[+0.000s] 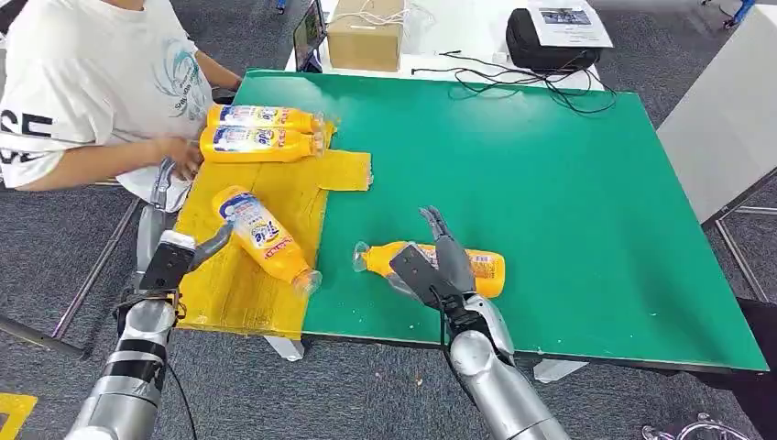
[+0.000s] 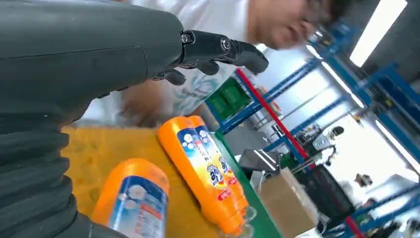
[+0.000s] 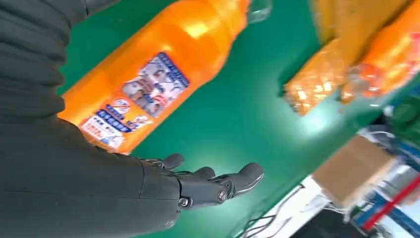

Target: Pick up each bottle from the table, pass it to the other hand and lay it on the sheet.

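Silver ribbed arms (image 1: 128,376) end in dark robot hands (image 1: 438,266)

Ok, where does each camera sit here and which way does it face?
Head: high on the body, looking down at the green table; both arms, left hand, right hand.
Left wrist: behind the left hand, facing the yellow sheet and a person.
Right wrist: behind the right hand, over the bottle.
Head and right wrist share that bottle.
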Controlling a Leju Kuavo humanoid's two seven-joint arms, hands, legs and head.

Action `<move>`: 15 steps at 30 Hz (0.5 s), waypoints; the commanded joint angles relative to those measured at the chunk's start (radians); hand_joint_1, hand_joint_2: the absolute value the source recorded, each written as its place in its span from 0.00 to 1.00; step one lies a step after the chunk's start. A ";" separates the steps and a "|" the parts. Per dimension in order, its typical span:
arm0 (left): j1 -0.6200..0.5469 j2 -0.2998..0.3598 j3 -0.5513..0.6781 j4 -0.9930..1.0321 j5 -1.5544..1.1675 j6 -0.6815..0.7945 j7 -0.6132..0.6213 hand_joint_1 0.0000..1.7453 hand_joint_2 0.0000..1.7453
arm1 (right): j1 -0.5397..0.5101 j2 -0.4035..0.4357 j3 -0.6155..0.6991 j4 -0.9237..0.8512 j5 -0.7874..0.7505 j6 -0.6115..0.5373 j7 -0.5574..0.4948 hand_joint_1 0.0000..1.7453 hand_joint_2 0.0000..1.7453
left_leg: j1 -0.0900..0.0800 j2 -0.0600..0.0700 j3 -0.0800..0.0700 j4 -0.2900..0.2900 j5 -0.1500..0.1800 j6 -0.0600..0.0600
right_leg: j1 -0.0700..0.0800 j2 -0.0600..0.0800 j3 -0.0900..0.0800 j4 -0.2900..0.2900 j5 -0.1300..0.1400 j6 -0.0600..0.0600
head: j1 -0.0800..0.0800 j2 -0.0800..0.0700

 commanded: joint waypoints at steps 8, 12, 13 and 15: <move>-0.028 -0.118 0.025 -0.036 0.080 -0.057 0.039 0.00 1.00 | -0.093 -0.023 -0.033 0.237 0.246 -0.037 0.157 0.00 1.00 | 0.000 -0.001 0.005 0.000 -0.002 -0.001 | 0.000 -0.001 0.006 0.000 -0.002 -0.001 | 0.000 0.000; -0.027 -0.118 0.025 -0.035 0.080 -0.057 0.039 0.00 1.00 | -0.096 -0.025 -0.035 0.238 0.245 -0.035 0.157 0.00 1.00 | 0.000 -0.002 0.003 0.000 -0.001 -0.001 | 0.000 -0.001 0.004 0.000 -0.001 -0.001 | 0.000 0.000; -0.027 -0.118 0.025 -0.035 0.080 -0.057 0.039 0.00 1.00 | -0.096 -0.025 -0.035 0.238 0.245 -0.035 0.157 0.00 1.00 | 0.000 -0.002 0.006 0.000 -0.003 -0.001 | 0.000 -0.001 0.007 0.000 -0.003 -0.001 | 0.000 0.000; -0.027 -0.117 0.023 -0.034 0.096 -0.078 0.046 0.00 1.00 | -0.101 -0.027 -0.034 0.247 0.268 -0.036 0.174 0.00 1.00 | 0.000 -0.001 0.004 0.000 -0.002 -0.001 | 0.001 0.000 0.005 0.000 -0.002 -0.001 | 0.000 0.000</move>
